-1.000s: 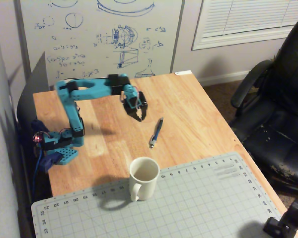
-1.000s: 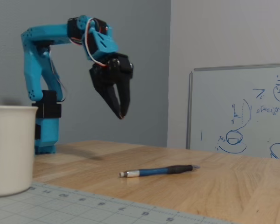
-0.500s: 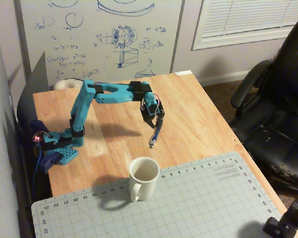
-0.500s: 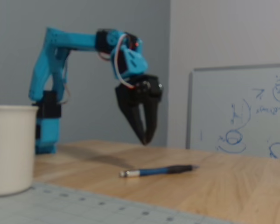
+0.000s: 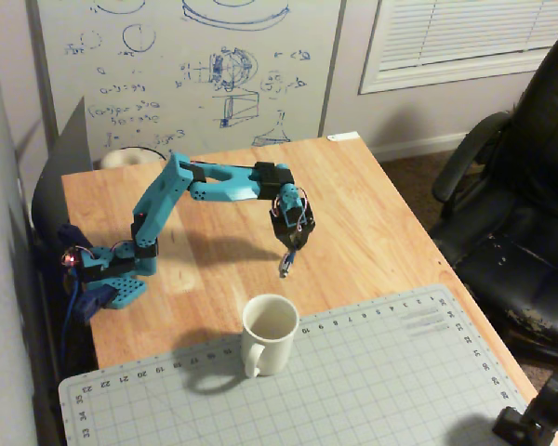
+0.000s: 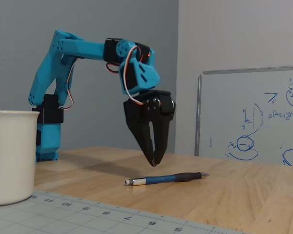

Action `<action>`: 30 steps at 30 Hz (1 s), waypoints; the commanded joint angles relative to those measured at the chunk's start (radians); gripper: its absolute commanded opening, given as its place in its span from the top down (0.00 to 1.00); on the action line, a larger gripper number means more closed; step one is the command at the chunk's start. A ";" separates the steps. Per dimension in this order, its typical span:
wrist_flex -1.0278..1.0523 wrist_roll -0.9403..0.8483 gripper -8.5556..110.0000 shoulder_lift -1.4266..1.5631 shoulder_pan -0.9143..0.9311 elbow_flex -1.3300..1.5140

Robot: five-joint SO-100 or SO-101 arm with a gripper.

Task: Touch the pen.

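Black plastic pincer point(image 6: 154, 163) hangs tip-down from the turquoise arm point(image 6: 83, 48), over the pale wood worktop point(image 6: 234, 195). The two fingers meet at their points; the jaws read as closed on nothing.

The pen point(image 6: 166, 179) lies flat on the worktop, bare wood all round it. In the low fixed view its long axis runs about 9 to 3 o'clock: silvery tip toward 9, dark grip end toward 3. Pincer tips sit at 12 o'clock from the barrel, slightly toward the silvery half, with a clear gap of air between. No contact.

In the high fixed view the pen point(image 5: 285, 265) shows only as a short dark-and-silver stub at 6 o'clock from the pincer point(image 5: 291, 246), foreshortened. Its axis there seems to run roughly 12 to 6, toward the white mug point(image 5: 268, 333), which stands near at 6 o'clock on the edge of the grey cutting mat point(image 5: 381, 372).

Judgement: the move left is mostly a straight drop. How far the tips sit off the barrel toward or away from the low camera cannot be settled from these views.
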 commanded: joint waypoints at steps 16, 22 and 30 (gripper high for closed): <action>-0.018 -0.005 0.92 -0.014 0.009 -0.092; -0.018 -0.005 0.92 -0.015 0.011 -0.083; -0.018 -0.005 0.92 -0.015 0.011 -0.075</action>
